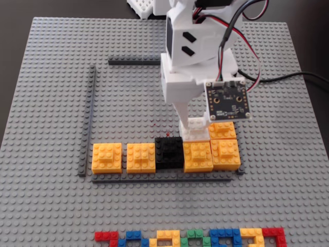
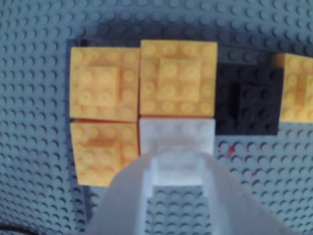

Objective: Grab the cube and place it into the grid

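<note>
Gripper [image 2: 177,169]: nearest the wrist camera, its two pale fingers closed narrowly around the white cube [image 2: 177,137].
Cube position: inside the grid [image 1: 90,116], seated against a yellow block [image 2: 178,78] ahead and another yellow block [image 2: 101,152] on its left.
Risk: lifting before letting go could drag the cube off its studs or nudge the neighbours.
Right side: black block [image 2: 249,100] sat close.

cube [image 1: 197,128] inside grid [image 1: 92,110], behind block row [image 1: 165,156] | fixed view: block [image 1: 223,129] touching its right | brick row [image 1: 191,239] in front, well apart
</note>
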`<state>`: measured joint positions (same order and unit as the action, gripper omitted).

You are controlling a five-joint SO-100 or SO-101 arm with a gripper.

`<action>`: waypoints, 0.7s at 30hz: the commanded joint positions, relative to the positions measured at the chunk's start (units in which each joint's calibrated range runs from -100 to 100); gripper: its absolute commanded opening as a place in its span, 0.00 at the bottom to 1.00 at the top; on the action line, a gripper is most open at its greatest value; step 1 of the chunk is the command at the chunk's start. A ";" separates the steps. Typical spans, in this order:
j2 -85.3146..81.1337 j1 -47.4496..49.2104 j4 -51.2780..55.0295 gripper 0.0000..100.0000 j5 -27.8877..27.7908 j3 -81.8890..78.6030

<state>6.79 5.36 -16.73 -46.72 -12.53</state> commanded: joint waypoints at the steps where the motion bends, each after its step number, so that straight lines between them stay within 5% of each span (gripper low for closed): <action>1: -1.80 -0.53 -0.32 0.14 0.39 3.34; 10: -2.83 -0.98 -0.76 0.23 0.49 1.89; 21: -3.78 -1.05 -0.91 0.21 0.49 0.98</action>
<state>6.79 3.97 -16.83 -46.42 -12.53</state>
